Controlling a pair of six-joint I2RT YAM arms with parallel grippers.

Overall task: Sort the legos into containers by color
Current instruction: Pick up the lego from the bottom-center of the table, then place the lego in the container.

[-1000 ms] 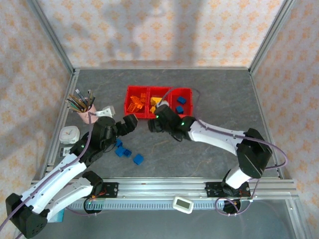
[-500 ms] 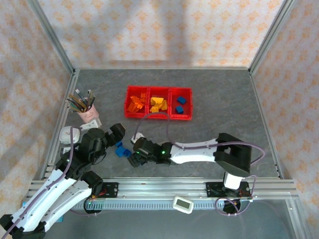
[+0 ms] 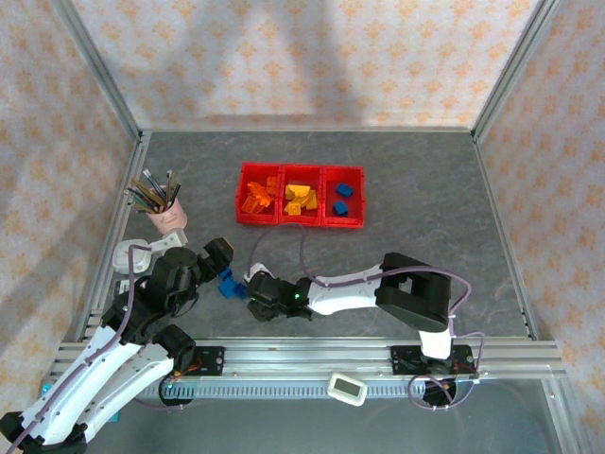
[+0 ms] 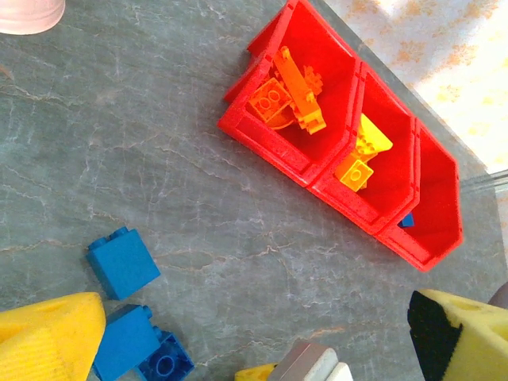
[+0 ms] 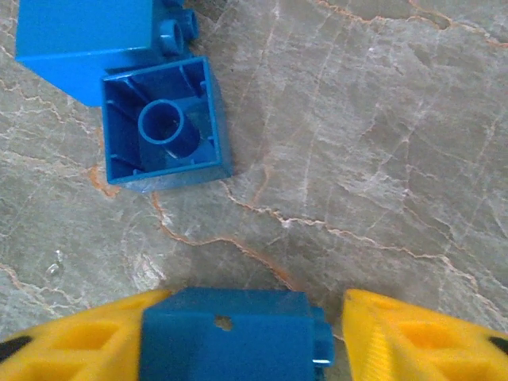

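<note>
The right gripper [image 5: 248,313] sat low on the table [image 5: 357,159] with a blue brick [image 5: 230,349] between its yellow fingers [image 5: 71,349]. One pad touched the brick and the other looked a sliver off, so a firm clamp could not be told. An upturned brick [image 5: 163,127] lay just ahead. The left gripper [image 4: 250,325] hovered nearby, spread wide and empty, likely awaiting its turn. The red bins [image 3: 284,223] stood well beyond. The right-hand one held blue, probably this brick's destination.

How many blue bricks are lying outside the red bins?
4 blue bricks: one between the right gripper's fingers, an upside-down one and one on its side just beyond, another further off. More may be hidden.
</note>
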